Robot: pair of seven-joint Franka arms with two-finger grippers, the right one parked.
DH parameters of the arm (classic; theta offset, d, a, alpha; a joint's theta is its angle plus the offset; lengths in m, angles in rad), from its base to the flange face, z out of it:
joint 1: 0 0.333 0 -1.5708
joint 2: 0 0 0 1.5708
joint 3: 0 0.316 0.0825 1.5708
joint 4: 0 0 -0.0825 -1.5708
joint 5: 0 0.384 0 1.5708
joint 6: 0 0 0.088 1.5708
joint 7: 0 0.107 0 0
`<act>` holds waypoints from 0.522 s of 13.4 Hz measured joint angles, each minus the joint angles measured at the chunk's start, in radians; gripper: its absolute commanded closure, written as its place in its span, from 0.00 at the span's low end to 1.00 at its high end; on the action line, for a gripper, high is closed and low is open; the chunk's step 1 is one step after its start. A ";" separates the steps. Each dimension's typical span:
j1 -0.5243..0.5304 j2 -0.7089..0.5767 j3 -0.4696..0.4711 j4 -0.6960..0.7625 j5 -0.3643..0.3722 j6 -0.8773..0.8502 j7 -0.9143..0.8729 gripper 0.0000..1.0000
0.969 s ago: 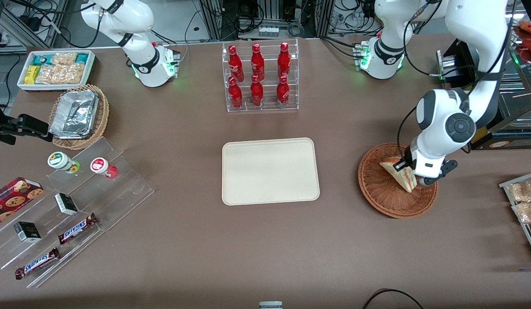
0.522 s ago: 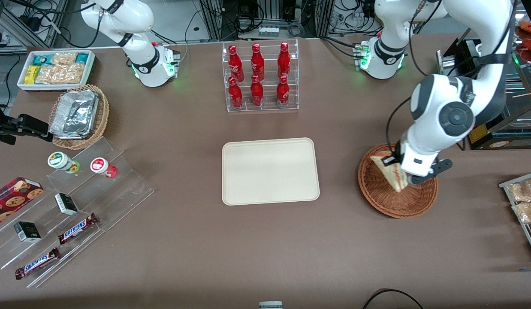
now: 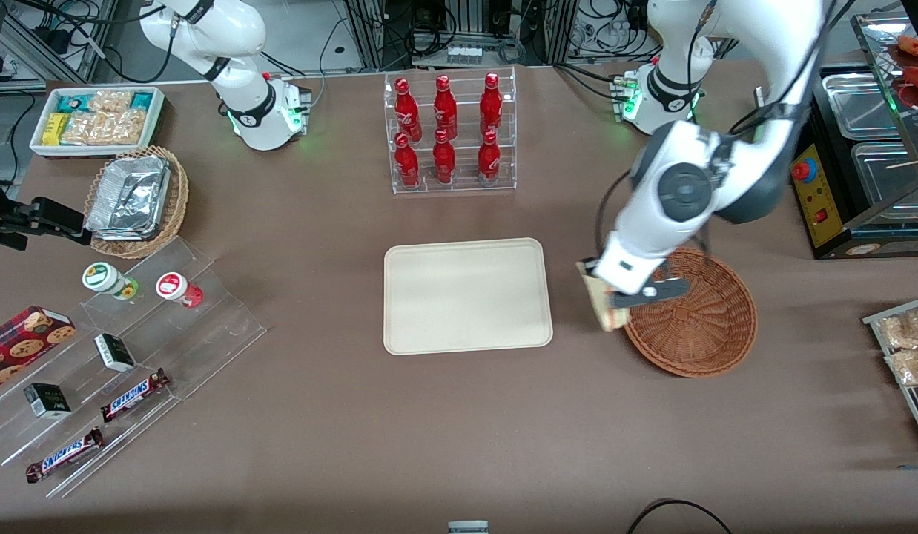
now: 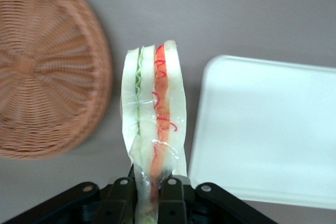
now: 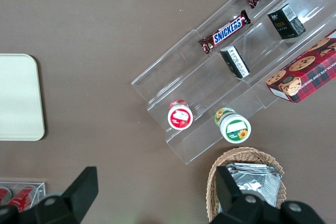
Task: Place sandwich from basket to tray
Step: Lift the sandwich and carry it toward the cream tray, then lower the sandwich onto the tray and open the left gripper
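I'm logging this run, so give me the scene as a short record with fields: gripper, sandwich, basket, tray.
gripper: shut on the sandwich, in the air between basket and tray
sandwich: held, clear of the basket, not yet over the tray
basket: empty, on the table beside the tray
tray: empty

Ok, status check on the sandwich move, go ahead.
Gripper shut on sandwich, carried between basket and tray. Basket empty. Nothing on the tray, path looks clear.
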 measured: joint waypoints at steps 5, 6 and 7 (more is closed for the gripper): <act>-0.171 0.166 -0.005 0.178 0.006 -0.020 -0.074 1.00; -0.196 0.202 -0.005 0.213 0.021 -0.026 -0.079 1.00; -0.218 0.237 -0.005 0.243 0.037 -0.027 -0.082 1.00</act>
